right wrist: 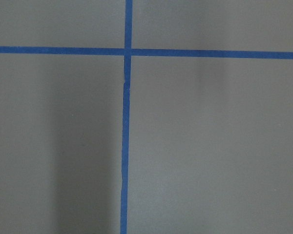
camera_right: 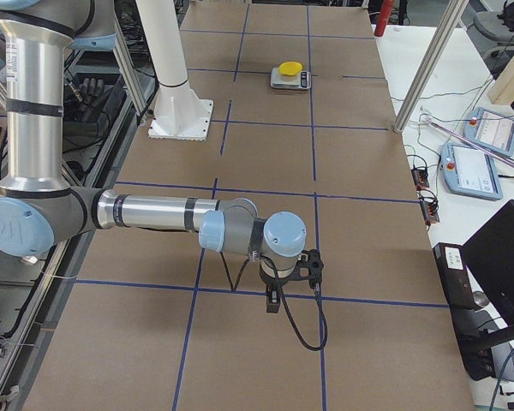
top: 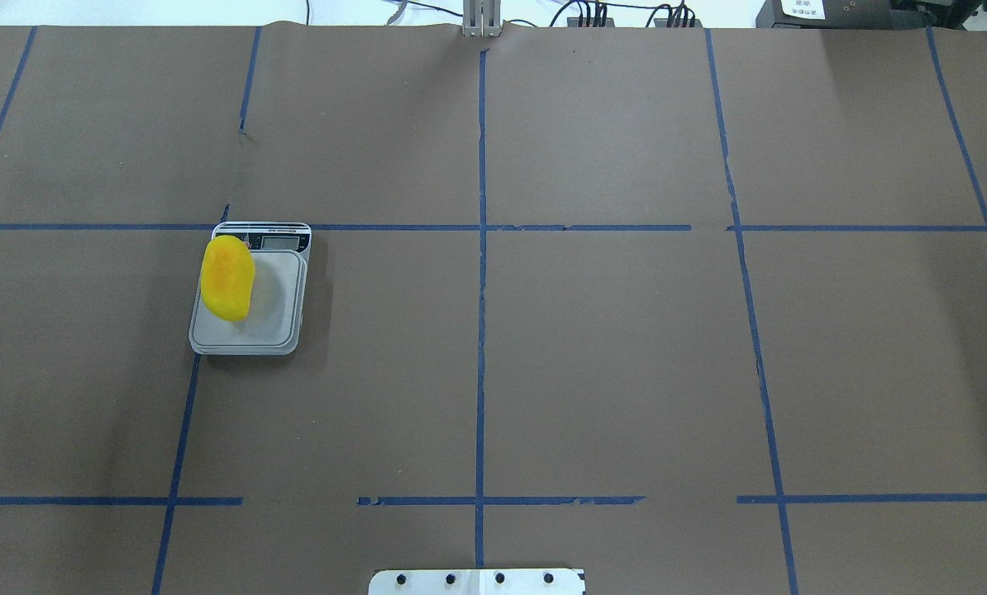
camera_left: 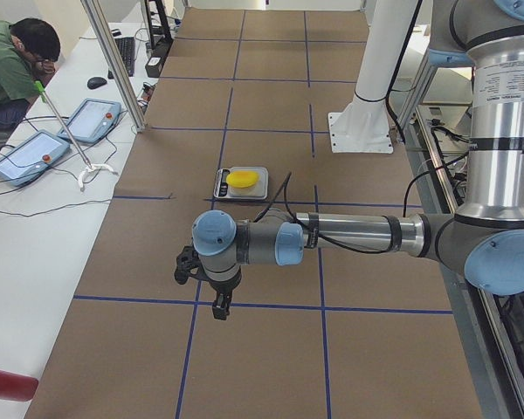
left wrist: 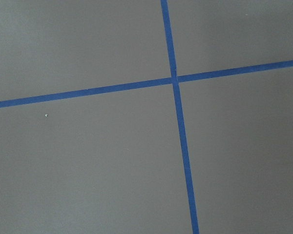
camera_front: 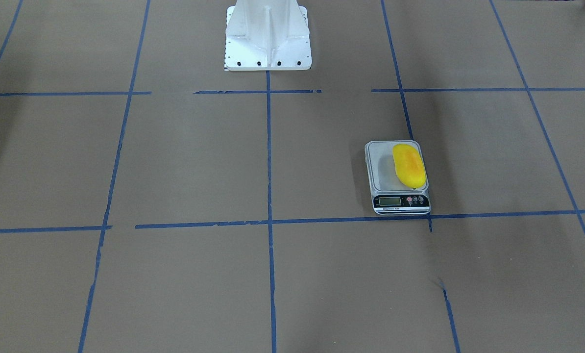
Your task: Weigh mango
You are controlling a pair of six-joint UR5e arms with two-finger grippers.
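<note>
At right of centre in the front-facing view, the mango lies lengthwise on the scale, along the platform's right edge. One end is near the display, which stays uncovered and readable, though its digits are too small to make out. The fruit's whole weight seems to rest on the platform, so I judge it is placed for weighing. My left claw and right claw hang well apart from it over the taped brown table. They show only in the side views, so I cannot tell whether either is wide or narrow.
</note>
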